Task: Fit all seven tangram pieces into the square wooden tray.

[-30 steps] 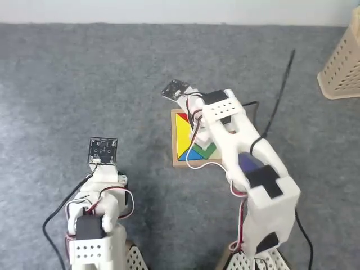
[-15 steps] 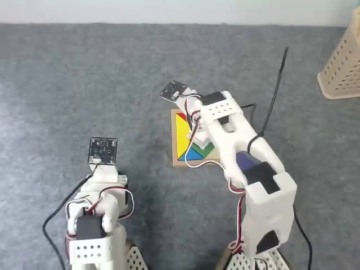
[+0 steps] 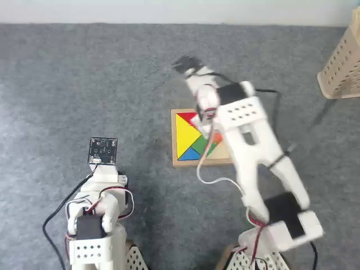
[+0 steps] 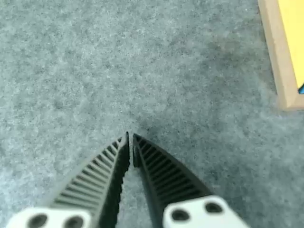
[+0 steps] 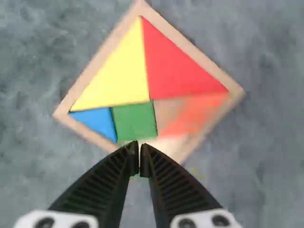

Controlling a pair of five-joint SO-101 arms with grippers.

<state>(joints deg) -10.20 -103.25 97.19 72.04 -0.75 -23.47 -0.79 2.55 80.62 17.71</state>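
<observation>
Right gripper (image 5: 138, 159), tips pressed together and empty, hangs over the tray (image 5: 99, 61); a careless dip could knock the orange piece (image 5: 190, 118) crooked and unseat its neighbours.

In the high view my right arm (image 3: 247, 126) lies across the tray (image 3: 185, 163), hiding its right part and the pieces there. From my right wrist, the orange patch (image 5: 190, 118) beside the green piece (image 5: 134, 121) is smeared; I cannot tell its shapes or seams. My left wrist view cuts the tray at the edge: a strip of frame, some of the yellow piece (image 4: 292, 38), a blue sliver (image 4: 301, 89). The basket (image 3: 343, 62) is cropped.
</observation>
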